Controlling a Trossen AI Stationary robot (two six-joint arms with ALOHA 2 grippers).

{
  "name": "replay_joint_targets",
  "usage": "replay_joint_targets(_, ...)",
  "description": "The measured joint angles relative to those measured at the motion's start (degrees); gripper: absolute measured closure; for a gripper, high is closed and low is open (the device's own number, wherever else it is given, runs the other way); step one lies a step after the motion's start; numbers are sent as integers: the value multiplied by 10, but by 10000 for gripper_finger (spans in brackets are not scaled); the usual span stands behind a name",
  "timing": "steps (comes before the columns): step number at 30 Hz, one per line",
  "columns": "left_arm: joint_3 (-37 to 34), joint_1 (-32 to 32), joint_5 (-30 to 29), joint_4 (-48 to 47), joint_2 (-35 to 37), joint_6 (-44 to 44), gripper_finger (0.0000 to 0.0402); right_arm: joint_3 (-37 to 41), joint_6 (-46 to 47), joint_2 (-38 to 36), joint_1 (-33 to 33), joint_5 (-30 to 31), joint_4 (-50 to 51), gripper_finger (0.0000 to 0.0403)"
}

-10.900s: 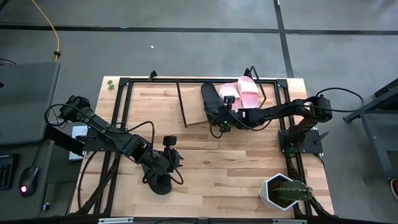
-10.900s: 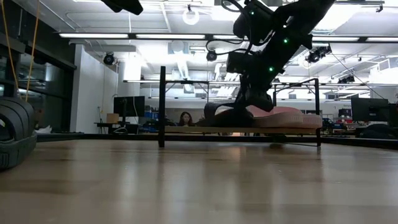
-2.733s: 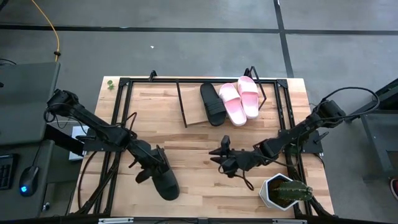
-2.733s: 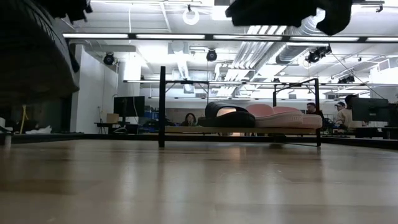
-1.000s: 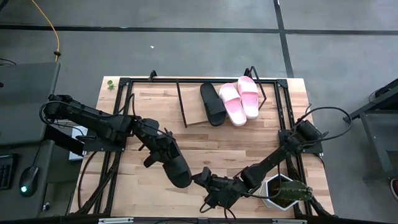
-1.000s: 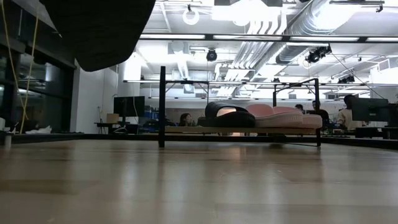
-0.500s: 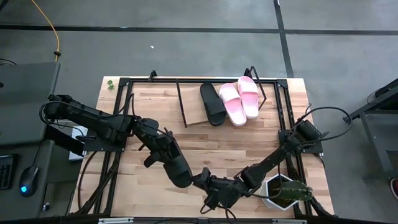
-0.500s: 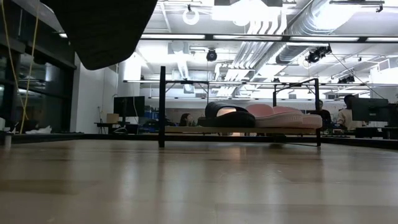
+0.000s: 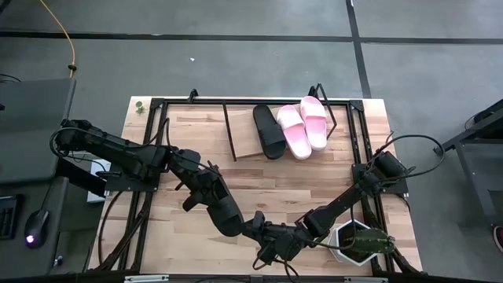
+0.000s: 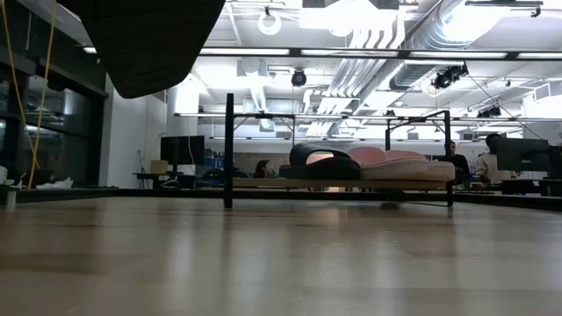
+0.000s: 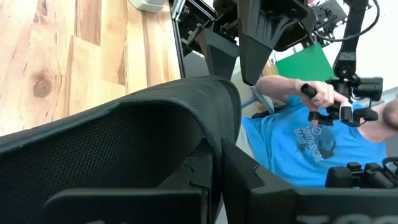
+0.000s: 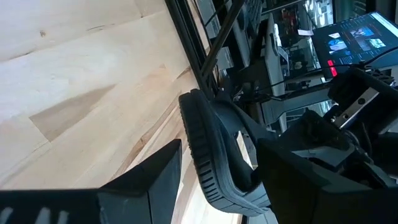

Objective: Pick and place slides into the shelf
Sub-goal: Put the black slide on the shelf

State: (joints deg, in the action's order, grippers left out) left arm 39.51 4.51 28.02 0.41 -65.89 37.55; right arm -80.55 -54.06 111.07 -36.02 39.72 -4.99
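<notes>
A black slide (image 9: 223, 214) hangs above the table's near middle with my left gripper (image 9: 207, 196) shut on it. Its ribbed sole fills the low view's top left (image 10: 145, 44). My right gripper (image 9: 254, 226) stands open at the slide's free end (image 12: 208, 155), one finger on each side. On the shelf (image 9: 245, 149) at the far middle lie another black slide (image 9: 271, 132) and two pink slides (image 9: 292, 130) (image 9: 314, 122), soles down on the board. They also show in the low view (image 10: 369, 165). My left gripper pinches the black slide's strap at its edge (image 11: 210, 146) between its two fingers, coming from the table's left and slanting a little downward. The slide is lifted clear of the table and reaches out beyond the fingers toward my right gripper. My right gripper has the slide's end between its open fingers (image 12: 143, 180); whether they touch it I cannot tell.
A white hexagonal pot with a green plant (image 9: 357, 242) stands at the near right, close to my right arm. A black frame (image 9: 149, 157) runs round the table. A person in a blue shirt (image 11: 298, 137) sits beyond the table's near edge.
</notes>
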Motion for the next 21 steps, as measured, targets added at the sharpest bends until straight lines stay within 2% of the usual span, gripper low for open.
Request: replay_joint_targets(21,0,0,-1,32,0,18,395,0,2,0,4,-5,0,203)
